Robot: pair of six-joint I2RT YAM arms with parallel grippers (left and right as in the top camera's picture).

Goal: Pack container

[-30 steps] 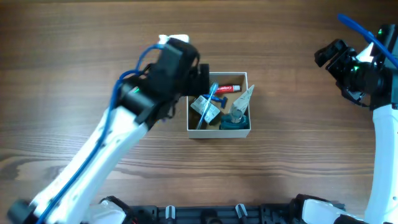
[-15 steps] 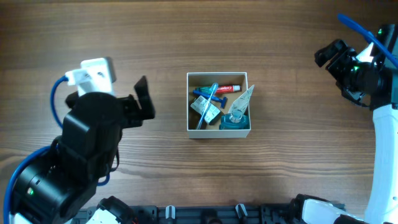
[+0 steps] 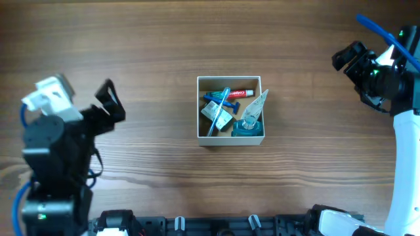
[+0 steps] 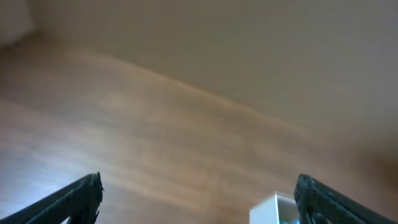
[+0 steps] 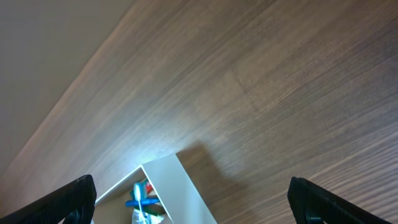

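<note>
The container (image 3: 199,110) is a square white-walled cardboard box at the table's centre. It holds a red toothpaste tube (image 3: 241,93), a blue toothbrush (image 3: 219,108), a razor, a clear packet and a teal bottle (image 3: 248,129). My left gripper (image 3: 110,100) is open and empty, far left of the box; in the left wrist view (image 4: 198,198) the box corner (image 4: 268,210) shows at the bottom right. My right gripper (image 3: 346,56) is open and empty at the far right; in the right wrist view (image 5: 193,200) the box (image 5: 186,193) lies below it.
The wooden table (image 3: 210,39) surrounds the box. The arm bases and a black rail (image 3: 216,225) sit along the front edge.
My left arm has swung from over the box's left edge back to the far left. The right arm and the box contents have not moved.
</note>
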